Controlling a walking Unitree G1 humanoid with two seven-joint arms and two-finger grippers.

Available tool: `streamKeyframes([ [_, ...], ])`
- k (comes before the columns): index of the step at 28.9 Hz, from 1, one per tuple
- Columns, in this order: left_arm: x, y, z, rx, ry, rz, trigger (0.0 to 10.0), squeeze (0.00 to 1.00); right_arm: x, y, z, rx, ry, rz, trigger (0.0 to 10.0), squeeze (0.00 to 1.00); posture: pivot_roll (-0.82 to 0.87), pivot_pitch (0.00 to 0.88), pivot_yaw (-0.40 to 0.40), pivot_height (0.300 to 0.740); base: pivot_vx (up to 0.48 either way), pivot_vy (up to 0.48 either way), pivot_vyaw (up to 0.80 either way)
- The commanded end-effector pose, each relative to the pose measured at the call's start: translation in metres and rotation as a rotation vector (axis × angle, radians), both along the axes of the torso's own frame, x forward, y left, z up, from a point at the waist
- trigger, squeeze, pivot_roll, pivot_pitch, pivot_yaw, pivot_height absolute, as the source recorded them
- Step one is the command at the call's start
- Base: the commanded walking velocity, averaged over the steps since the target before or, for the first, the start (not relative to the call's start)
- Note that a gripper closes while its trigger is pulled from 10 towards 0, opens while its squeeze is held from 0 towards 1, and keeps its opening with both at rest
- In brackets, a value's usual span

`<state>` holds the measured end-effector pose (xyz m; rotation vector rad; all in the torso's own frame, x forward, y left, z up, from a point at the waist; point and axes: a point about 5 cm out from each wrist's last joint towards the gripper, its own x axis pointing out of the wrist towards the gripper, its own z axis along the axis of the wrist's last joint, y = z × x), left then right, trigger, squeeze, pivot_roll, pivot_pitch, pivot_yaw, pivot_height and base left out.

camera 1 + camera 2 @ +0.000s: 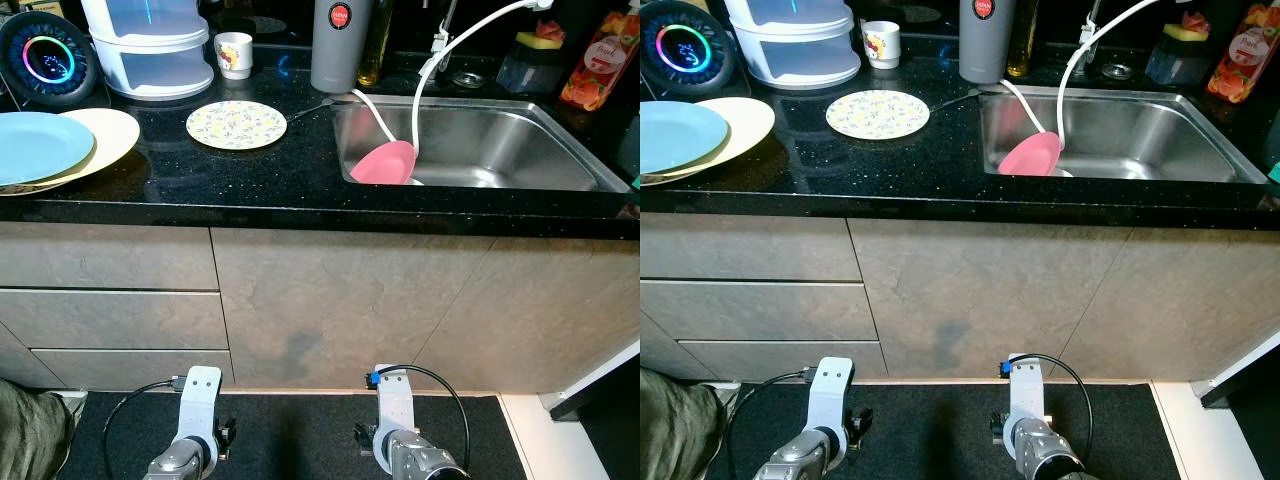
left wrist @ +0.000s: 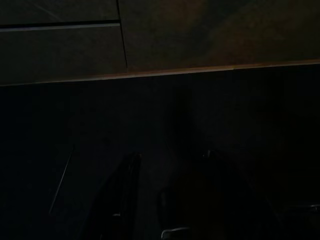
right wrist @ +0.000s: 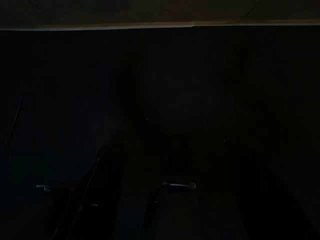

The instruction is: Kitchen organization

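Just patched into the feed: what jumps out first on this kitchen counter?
The pink plate leaning in the left end of the steel sink, with a white hose curving down toward it. To the left on the black countertop lies a floral plate, and at the far left a blue plate stacked on a cream plate. Behind those glows a round display.

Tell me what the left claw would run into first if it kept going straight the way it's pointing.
Probably the dark floor mat in front of the cabinet: the left claw hangs idle, aimed down at it, with the cabinet base beyond. The view is too dark to judge depth.
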<state>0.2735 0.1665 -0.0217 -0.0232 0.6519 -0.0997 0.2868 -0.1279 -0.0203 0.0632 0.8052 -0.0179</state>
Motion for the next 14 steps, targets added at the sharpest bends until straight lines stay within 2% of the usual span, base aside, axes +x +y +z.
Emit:
streamKeyframes([
  [1,-0.0067,-0.002,-0.0068,0.006,0.038,-0.011,10.0,0.0,-0.0044,-0.0003,-0.0039,0.023,0.017,-0.027,10.0,0.0,0.02,0.166,-0.028,0.74,0.0,0.0,0.0],
  [14,-0.0085,-0.0014,-0.0081,0.011,0.04,-0.017,10.0,0.0,-0.0064,-0.0014,-0.0057,0.05,0.016,-0.052,10.0,0.0,0.02,0.155,-0.027,0.74,0.0,0.0,0.0],
])
